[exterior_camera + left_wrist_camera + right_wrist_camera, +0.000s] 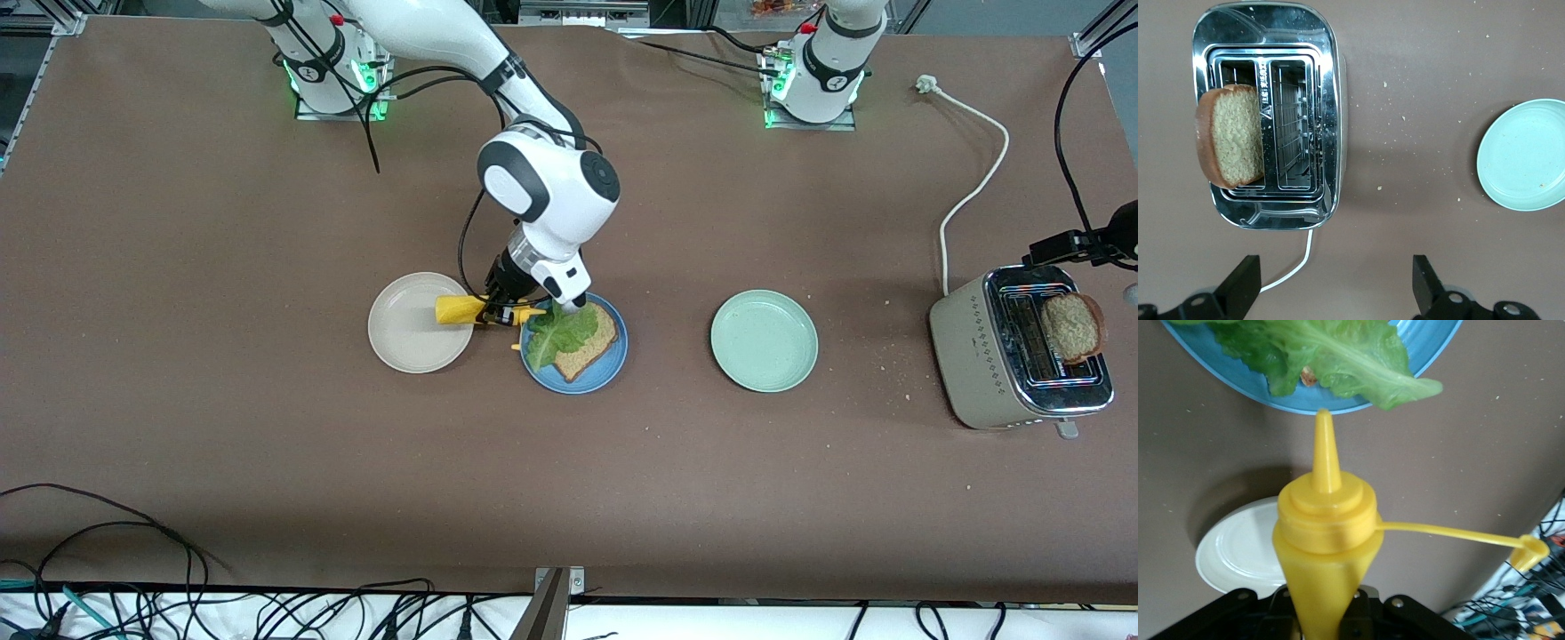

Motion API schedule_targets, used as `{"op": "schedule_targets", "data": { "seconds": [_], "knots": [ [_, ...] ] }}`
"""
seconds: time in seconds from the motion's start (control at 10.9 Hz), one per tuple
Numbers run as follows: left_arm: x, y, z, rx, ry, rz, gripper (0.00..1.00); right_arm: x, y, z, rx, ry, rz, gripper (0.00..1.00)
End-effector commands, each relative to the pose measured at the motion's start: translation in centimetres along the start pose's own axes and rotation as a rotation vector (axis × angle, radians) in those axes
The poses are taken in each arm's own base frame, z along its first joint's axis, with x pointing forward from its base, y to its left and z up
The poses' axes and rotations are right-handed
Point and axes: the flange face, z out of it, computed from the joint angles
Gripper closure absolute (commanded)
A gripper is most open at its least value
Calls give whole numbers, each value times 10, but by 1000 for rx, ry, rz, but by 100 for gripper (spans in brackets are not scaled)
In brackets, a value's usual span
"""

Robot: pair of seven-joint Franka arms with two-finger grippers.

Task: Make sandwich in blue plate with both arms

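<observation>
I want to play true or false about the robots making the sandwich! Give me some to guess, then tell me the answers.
1. The right tool holds a yellow squeeze bottle. True.
2. The lettuce leaf lies on a toast slice in the blue plate. True.
3. A second toast slice already covers the lettuce. False: the lettuce is uncovered.
4. The other bread slice is at the toaster. True.
5. The mint-green plate holds tomatoes. False: no food is on it.
6. The left tool grips the bread. False: it hangs open over the table by the toaster.
</observation>
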Motion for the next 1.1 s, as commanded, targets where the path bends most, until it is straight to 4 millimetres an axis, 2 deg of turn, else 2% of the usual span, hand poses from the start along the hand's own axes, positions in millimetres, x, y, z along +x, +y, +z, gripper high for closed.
{"op": "schedule_targets", "data": {
  "seconds": [0.0,0.09,0.27,0.46,0.64,0.82,0.91,1.01],
  "knots": [
    [-6,2,-2,-9,4,-11,0,10,-10,-6,-80,-92,-28,88],
    [-6,2,-2,-11,4,-12,0,11,-14,-9,-96,-129,-39,88],
    [-6,2,-2,-11,4,-12,0,2,-10,-10,-123,-190,-59,88],
    [-6,2,-2,-11,4,-12,0,2,-9,-9,-122,-182,-55,88],
    [-6,3,-1,-11,1,-11,0,-6,-3,-9,-54,-134,-16,88],
    [-6,2,-1,-9,1,-11,0,-28,13,-20,25,-47,48,88],
    [-6,3,-1,-11,1,-11,0,-40,18,-31,82,12,88,88],
    [-6,3,-1,-11,1,-11,0,-60,27,-46,138,75,133,88]
  ]
}}
